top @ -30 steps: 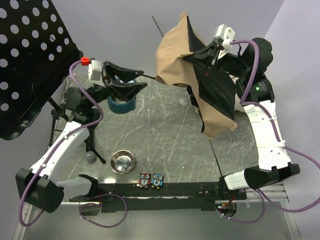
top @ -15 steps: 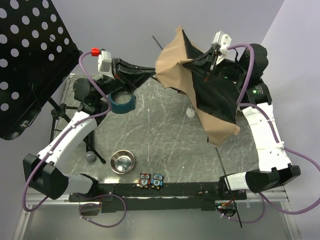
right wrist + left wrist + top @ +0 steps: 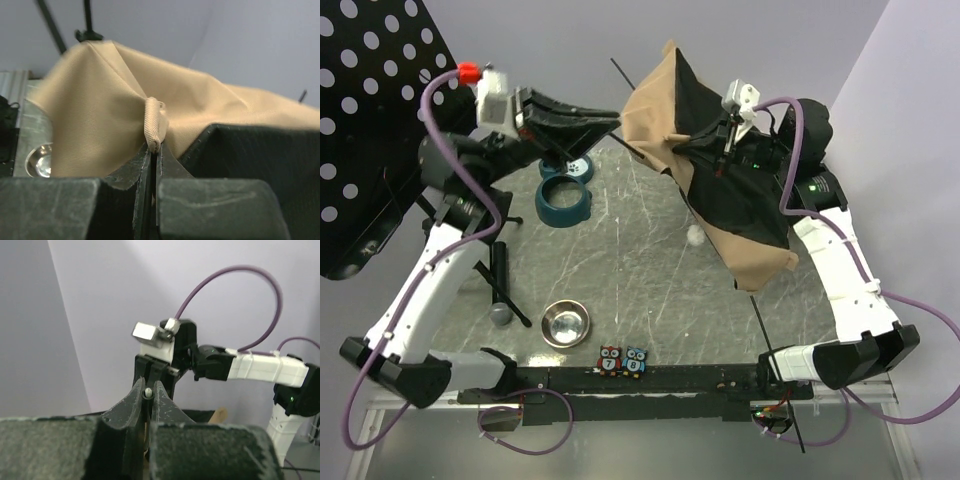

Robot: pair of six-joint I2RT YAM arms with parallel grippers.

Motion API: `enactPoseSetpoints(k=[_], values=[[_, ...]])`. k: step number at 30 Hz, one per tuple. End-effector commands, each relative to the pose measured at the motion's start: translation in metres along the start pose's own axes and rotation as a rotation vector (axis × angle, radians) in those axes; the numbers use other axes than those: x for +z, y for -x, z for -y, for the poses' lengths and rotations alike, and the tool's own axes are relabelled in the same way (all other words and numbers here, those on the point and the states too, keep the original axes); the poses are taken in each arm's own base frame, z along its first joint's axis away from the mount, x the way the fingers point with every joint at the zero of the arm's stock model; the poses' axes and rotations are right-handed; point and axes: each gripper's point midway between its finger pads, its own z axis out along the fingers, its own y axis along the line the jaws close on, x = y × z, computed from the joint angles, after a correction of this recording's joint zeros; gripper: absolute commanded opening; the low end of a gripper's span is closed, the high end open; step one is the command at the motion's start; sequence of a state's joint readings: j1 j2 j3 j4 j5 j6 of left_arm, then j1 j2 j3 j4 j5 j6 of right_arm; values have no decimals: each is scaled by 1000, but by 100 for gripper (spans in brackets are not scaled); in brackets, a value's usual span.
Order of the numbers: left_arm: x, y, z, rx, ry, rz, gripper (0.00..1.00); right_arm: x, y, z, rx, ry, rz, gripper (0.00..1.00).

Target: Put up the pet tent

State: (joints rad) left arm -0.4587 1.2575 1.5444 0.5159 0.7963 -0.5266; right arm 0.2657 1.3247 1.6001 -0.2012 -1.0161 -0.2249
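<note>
right wrist: right tool (image 3: 152, 150) clamped tight on a folded seam of the pet tent (image 3: 100, 110), tan cloth bunched above the fingers.
left wrist: left tool (image 3: 148, 395) with fingers nearly together, a small white nub (image 3: 148, 391) caught between the tips; what the nub belongs to i cannot tell.
top external: left tool's tips meet the tent's left edge, close to a thin black pole (image 3: 618, 68) that sticks out beyond the cloth.
tent: raised over the far right of the tabletop (image 3: 640, 270), tan side up, black panel (image 3: 740, 200) drooping toward the near right.
pom-pom (image 3: 695, 234): white, low beside the black panel's left edge.
nearby: blue ring stand (image 3: 563, 203) under the left tool; steel bowl (image 3: 566, 322) and owl figures (image 3: 623, 360) by the front edge.
</note>
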Motion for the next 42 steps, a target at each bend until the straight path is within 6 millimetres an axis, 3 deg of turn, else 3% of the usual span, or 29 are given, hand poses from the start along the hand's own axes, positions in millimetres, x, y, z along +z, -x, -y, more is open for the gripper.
enactPoseSetpoints(k=[1, 6, 10, 11, 15, 21, 25, 30, 33, 36, 42], values=[[20, -22, -2, -69, -34, -130, 1, 6, 59, -28, -98, 89, 114, 0], [25, -51, -11, -125, -24, -255, 1, 11, 74, -45, -102, 130, 142, 0], [12, -51, 8, -123, -63, -182, 25, 13, 79, -44, -87, 111, 158, 0], [0, -65, 14, -128, -63, -168, 29, 13, 83, -42, -97, 104, 164, 0], [-18, -53, 9, -40, 56, -50, 31, 8, 102, -35, -131, 65, 188, 0], [-43, -17, 5, 37, 155, 84, 69, 3, 117, -22, -155, 10, 197, 0], [-56, -23, 8, 37, 195, 95, 83, -1, 121, -17, -149, -13, 207, 0], [-60, -30, 5, 21, 203, 124, 81, -2, 127, -19, -137, -12, 227, 0], [-53, -29, 13, 25, 134, 128, 75, -4, 130, -20, -134, -11, 233, 0], [-48, -33, 4, -4, 150, 130, 69, -4, 133, -22, -131, -6, 241, 0], [-43, -33, -1, -25, 146, 148, 40, -6, 135, -26, -126, 3, 249, 0]])
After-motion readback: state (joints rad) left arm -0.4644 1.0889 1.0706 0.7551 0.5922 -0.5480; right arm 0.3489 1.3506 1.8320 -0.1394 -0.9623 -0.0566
